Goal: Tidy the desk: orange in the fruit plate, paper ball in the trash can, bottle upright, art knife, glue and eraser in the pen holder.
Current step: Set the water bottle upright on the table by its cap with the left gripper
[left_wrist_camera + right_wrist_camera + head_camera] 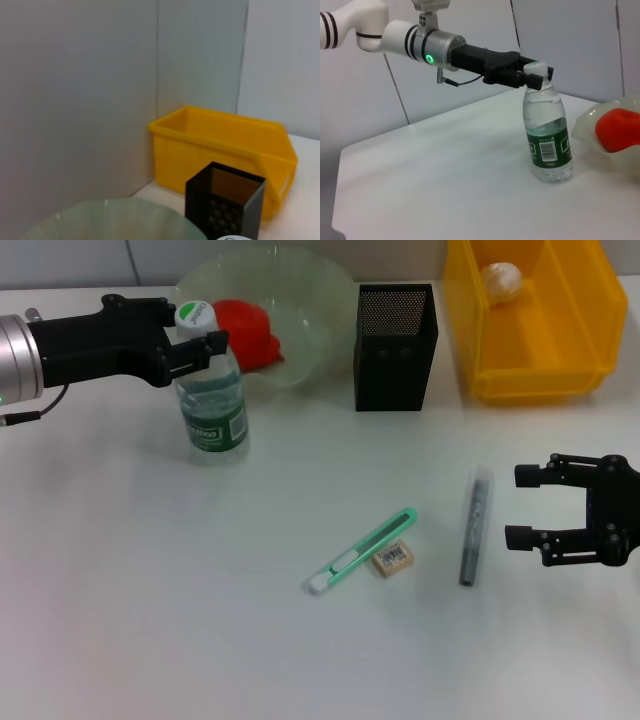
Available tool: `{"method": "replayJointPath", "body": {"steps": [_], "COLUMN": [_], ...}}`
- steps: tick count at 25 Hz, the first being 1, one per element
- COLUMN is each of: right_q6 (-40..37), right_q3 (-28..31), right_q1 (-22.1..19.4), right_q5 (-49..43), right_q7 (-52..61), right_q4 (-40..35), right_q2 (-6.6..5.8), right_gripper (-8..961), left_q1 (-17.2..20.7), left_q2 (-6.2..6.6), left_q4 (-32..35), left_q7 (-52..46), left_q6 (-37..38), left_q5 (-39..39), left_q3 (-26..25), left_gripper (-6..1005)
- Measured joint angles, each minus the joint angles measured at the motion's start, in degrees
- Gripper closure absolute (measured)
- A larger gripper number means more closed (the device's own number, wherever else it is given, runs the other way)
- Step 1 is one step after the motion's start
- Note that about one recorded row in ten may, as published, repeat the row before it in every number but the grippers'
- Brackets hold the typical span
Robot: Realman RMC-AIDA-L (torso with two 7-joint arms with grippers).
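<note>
The bottle (212,405) stands upright on the table, and my left gripper (198,332) is shut on its neck just below the white cap; the right wrist view shows the same grip on the bottle (549,145). An orange (245,332) lies in the pale green fruit plate (320,310). A paper ball (501,281) sits inside the yellow trash can (530,370). The green art knife (362,550), eraser (392,557) and grey glue stick (476,525) lie on the table. Just right of the glue, my right gripper (519,507) stands open with nothing in it.
The black mesh pen holder (395,350) stands between the plate and the trash can, at the back. Grey wall panels close off the far side behind the bin (220,150).
</note>
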Motion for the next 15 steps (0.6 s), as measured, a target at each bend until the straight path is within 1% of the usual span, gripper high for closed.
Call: {"method": "replayJointPath", "body": {"steps": [5, 15], "right_q6": [-0.02, -0.02], "right_q3": [0.00, 0.05], "right_q1": [0.02, 0.26], "right_q5": [0.00, -0.01], "right_q7": [0.35, 0.56], "right_q4": [0.00, -0.15], "right_q2": [-0.01, -0.01], "right_gripper": [118, 119], "left_q1": [-0.04, 0.00], "left_q2": [0.05, 0.06], "left_q4": [-0.59, -0.76], "left_q7": [0.02, -0.48], "left_q6": [-1.73, -2.52], "left_q5": [-0.36, -0.35], "left_q3": [0.26, -0.15], "left_gripper": [532, 526]}}
